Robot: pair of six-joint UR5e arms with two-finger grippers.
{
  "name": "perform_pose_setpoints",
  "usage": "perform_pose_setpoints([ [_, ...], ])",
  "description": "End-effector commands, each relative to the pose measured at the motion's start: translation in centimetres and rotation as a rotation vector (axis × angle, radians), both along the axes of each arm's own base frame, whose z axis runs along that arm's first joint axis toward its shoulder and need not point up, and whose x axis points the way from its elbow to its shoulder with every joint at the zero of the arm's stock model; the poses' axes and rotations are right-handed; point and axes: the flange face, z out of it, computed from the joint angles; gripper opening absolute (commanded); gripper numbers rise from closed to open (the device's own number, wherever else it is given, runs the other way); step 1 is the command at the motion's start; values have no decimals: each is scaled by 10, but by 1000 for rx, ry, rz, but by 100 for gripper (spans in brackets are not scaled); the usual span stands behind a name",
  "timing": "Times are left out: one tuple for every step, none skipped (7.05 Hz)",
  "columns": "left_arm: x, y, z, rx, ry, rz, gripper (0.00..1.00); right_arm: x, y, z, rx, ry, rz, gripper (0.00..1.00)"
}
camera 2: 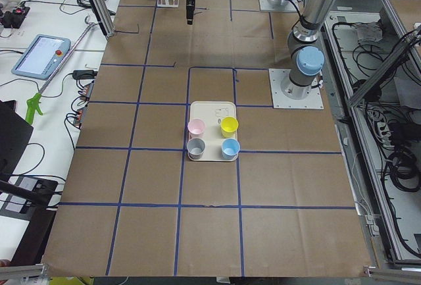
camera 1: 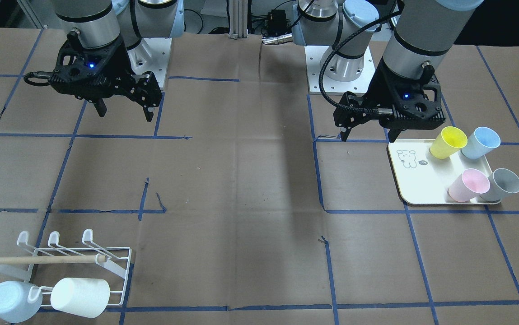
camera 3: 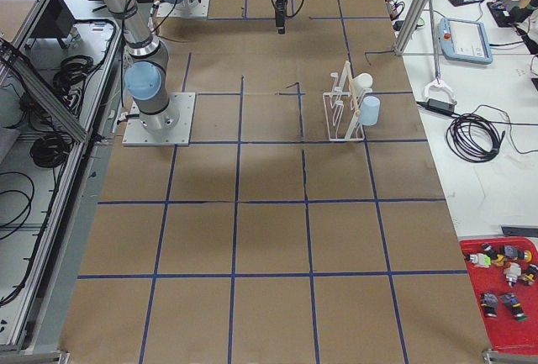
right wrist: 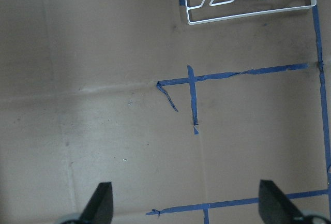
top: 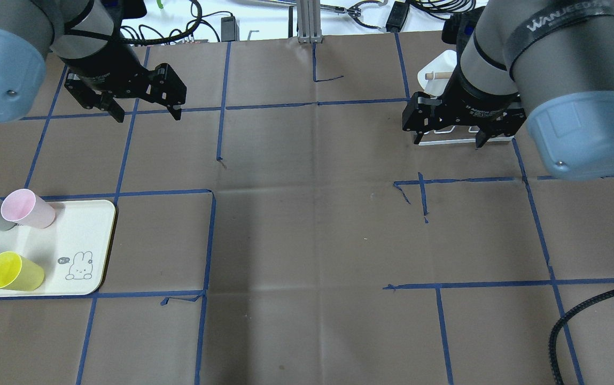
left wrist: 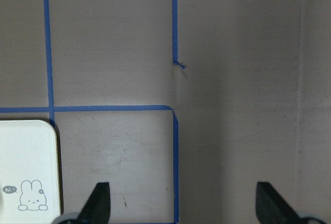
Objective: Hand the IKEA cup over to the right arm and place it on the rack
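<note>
L pincer (camera 1: 369, 135) is hovering wide open & empty beside the tray (camera 1: 415, 180) w/ 4 cups (camera 1: 448, 142), prob. to grab 1, while R pincer (camera 1: 125, 115), likewise open & empty, is waiting on the side w/ the rack (camera 1: 38, 260).

A yellow cup (camera 1: 448, 142), blue cup (camera 1: 480, 142), pink cup (camera 1: 468, 185) and grey cup (camera 1: 503, 184) are stood upright on the cream tray (camera 1: 415, 180). A white cup (camera 1: 80, 296) and pale blue cup (camera 1: 13, 301) are hung on the wire rack (camera 1: 119, 262).

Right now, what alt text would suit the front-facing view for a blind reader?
A robot's left tool and right tool hang open and empty over a paper-covered table. The left one sits by a cream tray holding four pastel cups; a white wire rack near the camera carries two cups.
</note>
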Motion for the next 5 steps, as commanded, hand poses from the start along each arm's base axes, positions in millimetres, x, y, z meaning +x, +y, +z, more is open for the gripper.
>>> perform_pose_setpoints([
  [0, 0, 0, -1, 0, 0, 100, -1, -2, 0, -5, 0, 4, 100],
  [0, 0, 0, 1, 0, 0, 100, -2, -1, 2, -11, 1, 13, 100],
  [0, 0, 0, 1, 0, 0, 100, -2, -1, 2, -11, 2, 14, 100],
  [0, 0, 0, -1, 0, 0, 100, -2, -1, 2, -12, 2, 17, 100],
  [0, 0, 0, -1, 0, 0, 100, -2, -1, 2, -11, 2, 17, 100],
])
